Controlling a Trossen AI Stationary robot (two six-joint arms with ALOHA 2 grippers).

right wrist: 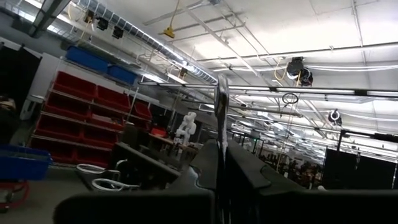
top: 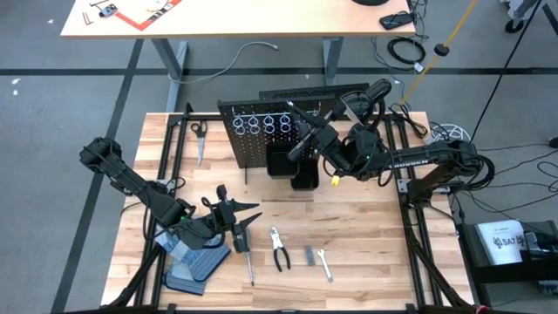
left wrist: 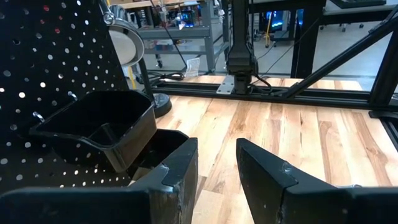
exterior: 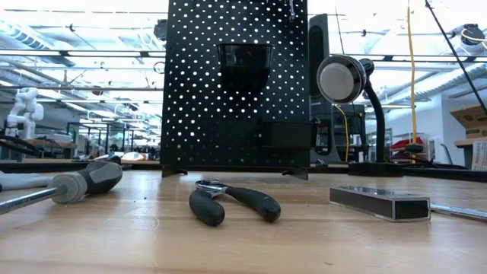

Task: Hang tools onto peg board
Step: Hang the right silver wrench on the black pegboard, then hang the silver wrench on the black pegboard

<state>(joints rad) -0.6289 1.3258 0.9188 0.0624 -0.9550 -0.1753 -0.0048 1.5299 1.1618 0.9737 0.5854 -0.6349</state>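
The black peg board (top: 261, 131) stands upright at the table's far middle, with silver rings (top: 261, 120) and black bins (top: 292, 166) on its near face. My right gripper (top: 302, 131) is high up by the board's top edge, shut on a thin silver wrench (right wrist: 221, 106). My left gripper (left wrist: 217, 168) hovers open over the near left of the table, with nothing between its fingers. A screwdriver (top: 247, 262), pliers (top: 279, 250), a short grey piece (top: 309, 255) and a small wrench (top: 324, 264) lie flat on the table near its front. My right gripper pinches the silver wrench by its lower end (right wrist: 221, 146) between its two fingers. The fingers slant upward, coming from the table's right. The rest of the wrench sticks out past the fingertips along their line, lifted clear above the board's top.
Grey-and-blue gloves (top: 196, 262) lie under my left arm at the near left. Scissors (top: 199, 139) lie left of the board. A desk lamp (exterior: 342, 80) stands behind the board on the right. Black frame rails (top: 170, 157) run along the table's sides.
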